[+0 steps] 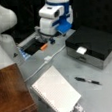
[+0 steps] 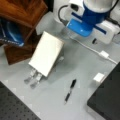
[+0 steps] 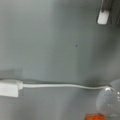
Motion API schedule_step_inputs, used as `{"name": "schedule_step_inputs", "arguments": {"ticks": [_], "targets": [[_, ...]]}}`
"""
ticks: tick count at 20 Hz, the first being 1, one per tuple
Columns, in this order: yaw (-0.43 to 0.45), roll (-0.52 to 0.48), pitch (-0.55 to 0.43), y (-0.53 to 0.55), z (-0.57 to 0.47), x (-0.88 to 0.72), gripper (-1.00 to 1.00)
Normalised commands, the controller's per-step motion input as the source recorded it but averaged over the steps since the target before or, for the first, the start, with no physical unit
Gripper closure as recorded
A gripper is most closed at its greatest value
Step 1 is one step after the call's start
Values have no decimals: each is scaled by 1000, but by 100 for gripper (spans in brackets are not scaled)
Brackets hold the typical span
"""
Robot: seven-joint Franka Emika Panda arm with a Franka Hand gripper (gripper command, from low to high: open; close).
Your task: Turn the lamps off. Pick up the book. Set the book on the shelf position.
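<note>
The book, pale and finely speckled, leans tilted on a rack of thin metal bars; it also shows in a front view as the book. The shelf position, a dark reddish-brown wooden block, stands right beside it and appears too as the block. My gripper hangs far from the book, well above the table near an orange switch at the edge of a dark tray. The wrist view shows a rounded white lamp bulb, the orange switch and a white cable with an inline box.
A black box with a grey base stands at a front view's right, with a small white cube by it. A black pen lies on the grey table. The white cable crosses the table between arm and book.
</note>
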Motion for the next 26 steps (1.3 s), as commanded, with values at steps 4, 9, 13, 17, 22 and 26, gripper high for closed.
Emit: {"name": "schedule_step_inputs", "arguments": {"ticks": [4, 9, 13, 17, 22, 26], "targets": [[-14, -310, 322, -32, 149, 565, -100], [12, -292, 298, 0, 44, 480, -100], [-10, -302, 212, 45, -45, 396, -100], [-29, -522, 184, 101, -37, 298, -100], [15, -773, 210, 141, -272, 229, -100], [22, -707, 145, 193, -318, 191, -100]]}}
